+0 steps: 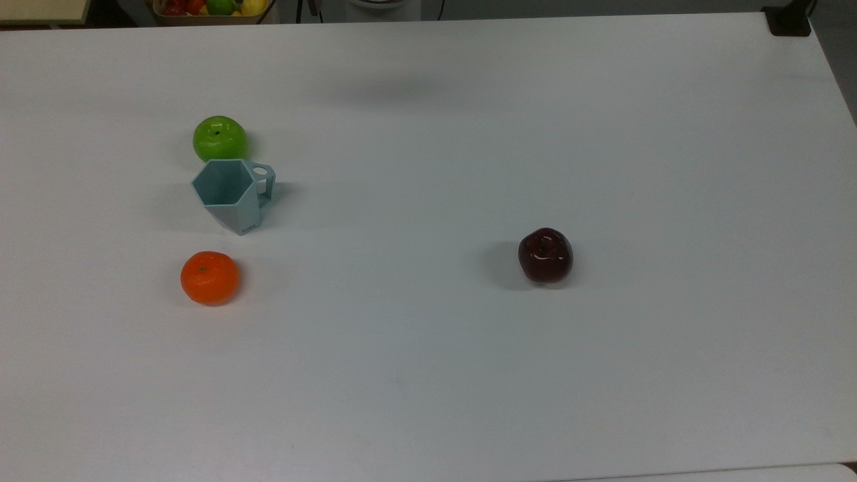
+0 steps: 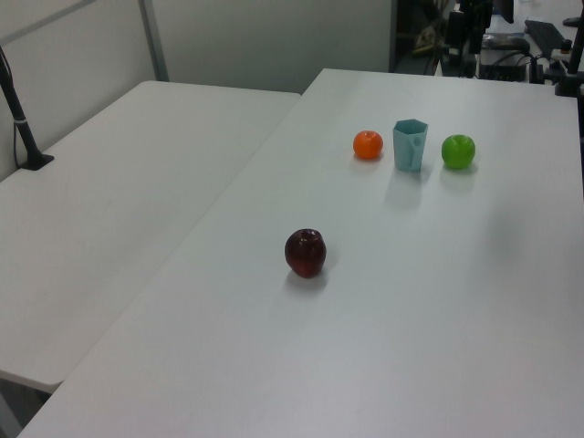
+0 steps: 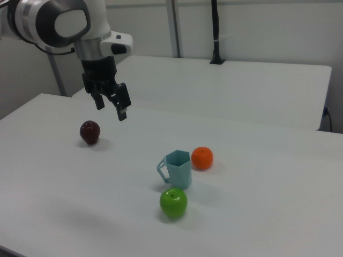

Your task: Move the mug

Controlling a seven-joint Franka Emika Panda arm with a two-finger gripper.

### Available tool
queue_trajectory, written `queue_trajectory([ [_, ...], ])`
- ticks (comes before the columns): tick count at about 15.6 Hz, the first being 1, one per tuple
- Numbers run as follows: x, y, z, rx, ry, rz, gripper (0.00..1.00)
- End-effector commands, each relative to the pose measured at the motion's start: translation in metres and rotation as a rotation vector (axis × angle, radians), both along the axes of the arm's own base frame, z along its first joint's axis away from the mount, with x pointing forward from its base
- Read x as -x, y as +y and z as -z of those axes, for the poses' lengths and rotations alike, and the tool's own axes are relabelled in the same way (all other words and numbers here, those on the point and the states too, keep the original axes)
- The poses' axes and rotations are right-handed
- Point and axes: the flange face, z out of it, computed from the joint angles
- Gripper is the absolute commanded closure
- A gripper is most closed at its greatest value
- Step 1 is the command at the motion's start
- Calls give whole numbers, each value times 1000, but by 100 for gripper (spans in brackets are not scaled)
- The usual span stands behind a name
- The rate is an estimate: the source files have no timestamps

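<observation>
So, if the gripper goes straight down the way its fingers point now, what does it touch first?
Probably the bare table. In the right view the open gripper hangs empty in the air, between the dark red apple and the mug, seemingly above neither. Depth is unclear, though.

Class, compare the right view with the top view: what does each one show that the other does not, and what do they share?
Right view alone: the robot arm, its gripper open above the table, and a second table behind. Top view alone: a fruit basket at the far edge. Both: the mug upright between the green apple and the orange, with the red apple apart.
</observation>
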Motion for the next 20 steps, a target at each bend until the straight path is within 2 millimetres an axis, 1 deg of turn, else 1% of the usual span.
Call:
queue_trajectory([
  [1, -4, -5, -8, 10, -27, -16, 0],
  [2, -3, -6, -8, 9, -26, -14, 0],
  [3, -3, -11, -8, 8, -26, -5, 0],
  [5, -2, -7, -8, 6, -24, -13, 0],
  [6, -2, -12, -8, 5, -24, -5, 0],
  [9, 0, -12, -10, 4, -24, -5, 0],
  [14, 0, -24, -11, -1, -34, 20, 0],
  [16, -1, -23, -13, -2, -39, 29, 0],
  [17, -2, -23, -17, -2, -49, 34, 0],
  [19, -3, -22, -18, -7, -53, 41, 0],
  [20, -4, -22, -18, -8, -56, 80, 0],
])
